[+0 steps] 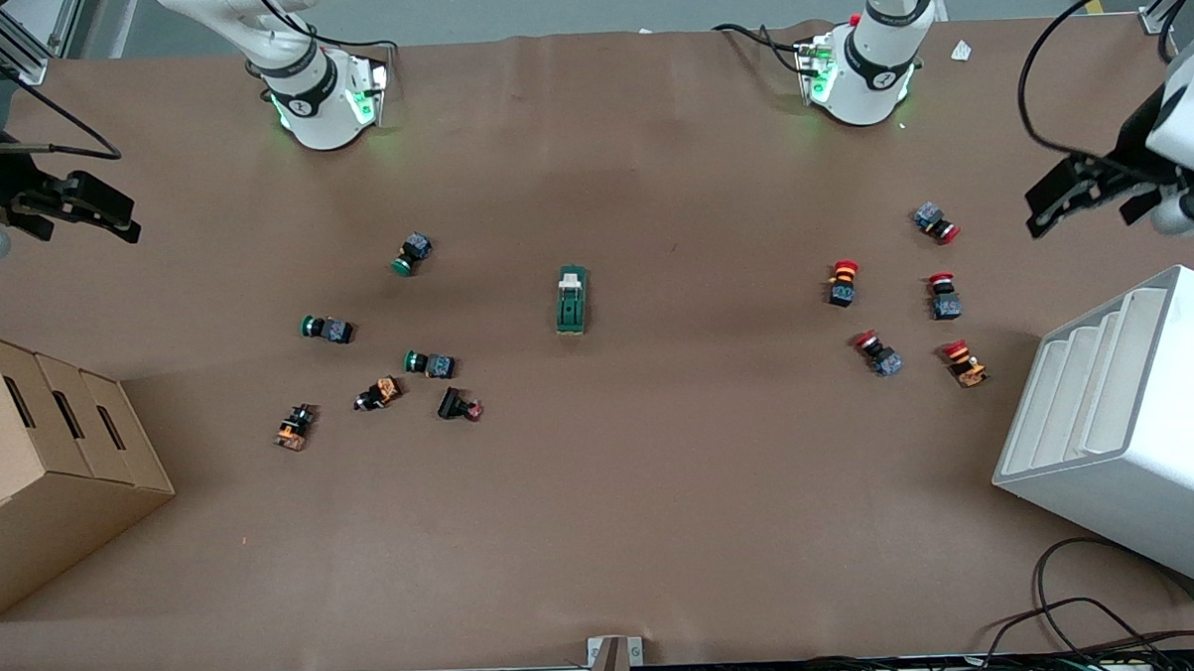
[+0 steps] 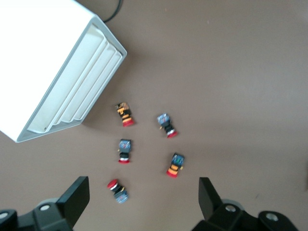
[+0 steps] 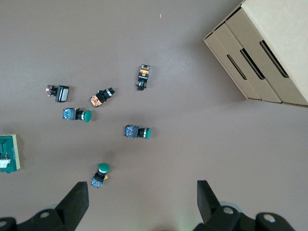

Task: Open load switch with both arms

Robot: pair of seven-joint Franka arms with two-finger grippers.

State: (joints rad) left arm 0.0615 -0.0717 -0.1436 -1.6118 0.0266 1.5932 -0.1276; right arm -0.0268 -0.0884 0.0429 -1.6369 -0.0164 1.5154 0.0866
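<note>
The load switch (image 1: 572,300), a dark-green block with a white toggle at the end toward the robots' bases, lies flat at mid-table; its edge also shows in the right wrist view (image 3: 8,153). My left gripper (image 1: 1080,217) hangs open and empty high over the left arm's end of the table, above the red push buttons (image 2: 124,150). My right gripper (image 1: 87,229) hangs open and empty high over the right arm's end, with a green push button (image 3: 100,174) below it. Both grippers are well away from the switch.
Several green, orange and black push buttons (image 1: 429,362) lie scattered toward the right arm's end, several red-capped ones (image 1: 943,296) toward the left arm's end. A cardboard box (image 1: 45,464) and a white slotted rack (image 1: 1127,426) stand at the table's two ends.
</note>
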